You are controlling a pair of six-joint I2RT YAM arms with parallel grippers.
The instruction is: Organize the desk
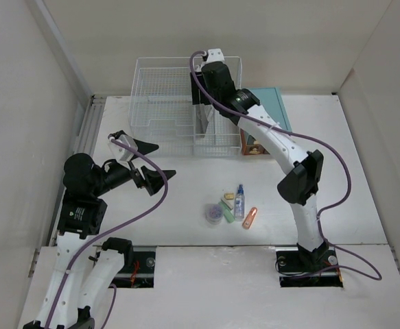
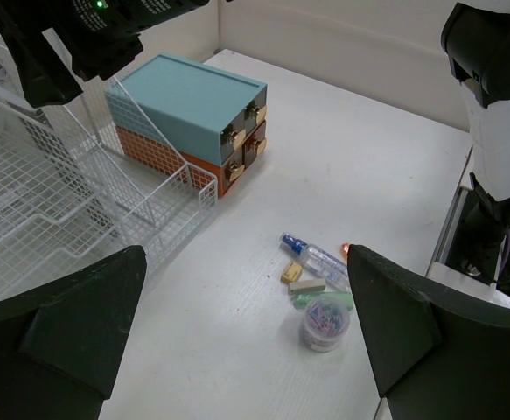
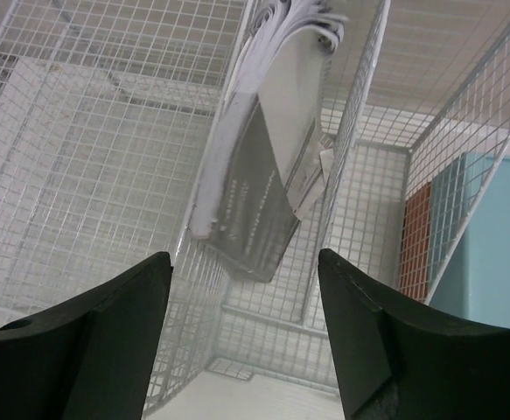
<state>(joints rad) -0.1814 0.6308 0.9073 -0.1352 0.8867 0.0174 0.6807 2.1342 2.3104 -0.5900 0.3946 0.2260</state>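
Observation:
The white desk (image 1: 186, 199) holds a loose cluster near its middle: a clear spray bottle with a blue cap (image 1: 239, 201), a round tub of coloured clips (image 1: 214, 214), a green eraser (image 1: 226, 208), a yellow eraser (image 2: 291, 272) and an orange item (image 1: 250, 218). My left gripper (image 1: 151, 161) hovers open to the left of the cluster, with nothing between its fingers. My right gripper (image 3: 246, 289) is over the white wire basket (image 1: 165, 103), open. A grey booklet (image 3: 263, 175) stands in a narrow slot of the basket just ahead of its fingertips, free of them.
A teal drawer cabinet (image 1: 275, 110) on an orange one (image 2: 163, 153) stands right of the basket. The right arm (image 1: 275, 137) reaches across the back right of the desk. A metal rail (image 1: 83, 144) runs along the left edge. Walls enclose three sides.

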